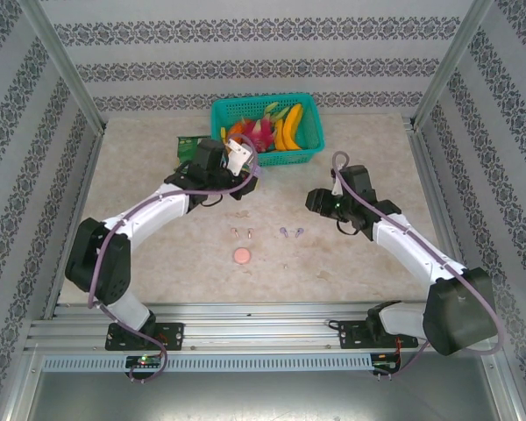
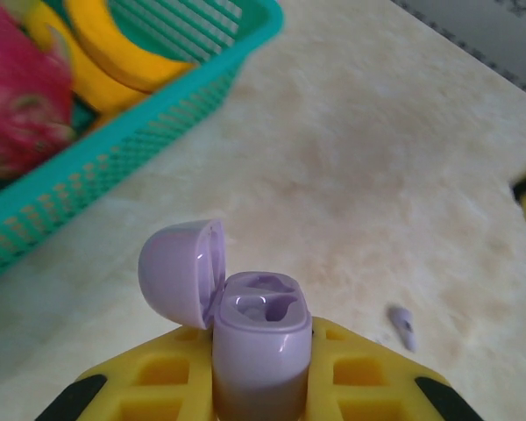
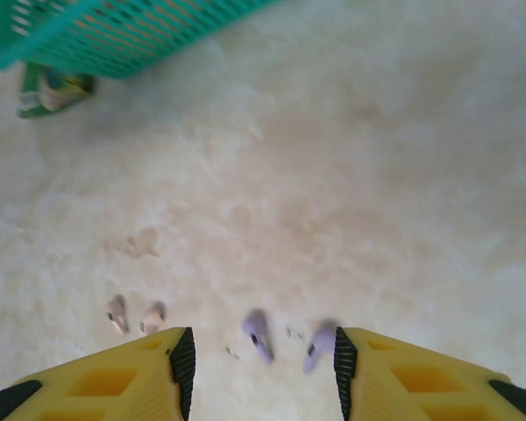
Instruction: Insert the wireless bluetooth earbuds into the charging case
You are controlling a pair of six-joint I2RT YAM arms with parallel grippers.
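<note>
I am clamping my left gripper (image 2: 261, 373) on the lilac charging case (image 2: 261, 326), squeezing its lower body between the two yellow fingers and holding it upright above the table (image 1: 377, 140), close to the green basket (image 1: 217, 112). Its lid (image 2: 177, 272) is standing swung open to the left, and both sockets inside are showing bare. In the left wrist view a dragon fruit (image 2: 17, 105) and bananas (image 2: 114, 44) are sitting in the basket, and one small lilac piece is lying on the table down to the right of the case, too blurred for me to say more. My right gripper (image 3: 263, 368) is hanging released, its jaws standing apart with nothing between them, well above the table near the two lilac earbuds (image 3: 257, 335), which are lying side by side on the table, apart from each other and apart from my fingers. The two pinkish earbuds (image 3: 117, 313) are lying close together to the left of the lilac pair. From above, a round pink case (image 1: 243, 255) is resting on the table nearer to my bases than the pinkish pair, not touching them. A green packet (image 3: 53, 88) is lying beside the basket's left corner
</note>
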